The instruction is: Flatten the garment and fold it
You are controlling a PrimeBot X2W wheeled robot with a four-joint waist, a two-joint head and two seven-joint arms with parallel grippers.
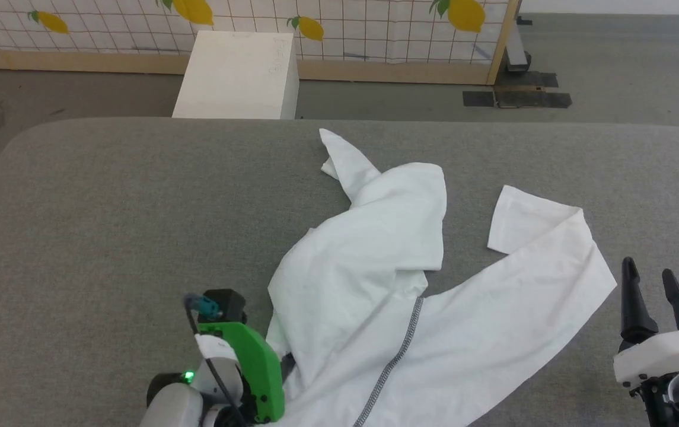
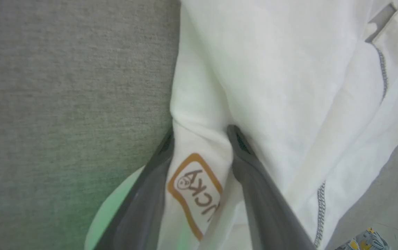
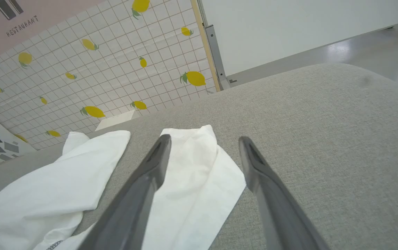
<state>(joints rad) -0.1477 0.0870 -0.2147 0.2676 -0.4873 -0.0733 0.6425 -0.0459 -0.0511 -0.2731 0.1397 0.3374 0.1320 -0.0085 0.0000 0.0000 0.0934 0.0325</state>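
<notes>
Grey woven cloth covers the table [image 1: 108, 207] on which the garment [image 1: 375, 267], a white T-shirt, lies rumpled and half-folded over itself, from the table's middle towards the robot's right and down to the near edge. One narrow tip of it points at the far edge, a squared flap is turned up on the right, and a line of grey speckled stitching [image 1: 401, 350] runs down its near part. At the garment's near left corner, the left gripper [image 2: 201, 132] has its two dark fingers set apart on either side of a raised fold of the white fabric that bears an orange-bordered label [image 2: 195, 191]; the cloth fills the gap between them, but whether they pinch it cannot be told. The right gripper [image 1: 647, 268] hovers at the near right of the table, just beside the shirt's right edge, its fingers spread wide with nothing between them. Beyond the table's far edge, a white box [image 1: 238, 74] stands on the floor before a tiled wall panel printed with lemons [image 1: 375, 29].
</notes>
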